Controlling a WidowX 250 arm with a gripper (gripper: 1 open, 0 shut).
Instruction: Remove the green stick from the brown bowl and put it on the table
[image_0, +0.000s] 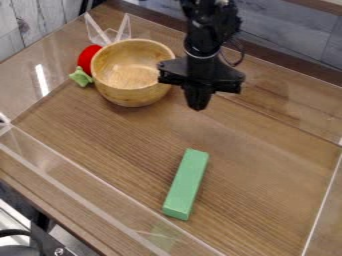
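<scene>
Camera view, the only one, looks down at an angle on the table (267, 150), a wide brown wood-grain top with a glossy sheen. Clear plastic walls (80, 175) stand along its edges and catch pale reflections. Behind the far edge runs a backdrop of grey, weathered-looking planks (287, 35).

One green stick (187, 183) lies flat on the tabletop in the near half, angled slightly, well apart from everything else. One brown bowl (131, 72) sits upright toward the far left; its inside shows only bare wood grain. Just left of the bowl, touching or nearly touching its rim, is one red round object (88, 57) with one small green scrap (82, 77) below it; what they are cannot be made out.

One black robot arm (210, 25) comes down from the top edge. Its gripper (199, 100) points steeply downward just right of the bowl, over bare table, with the jaws drawn together and nothing between them.
</scene>
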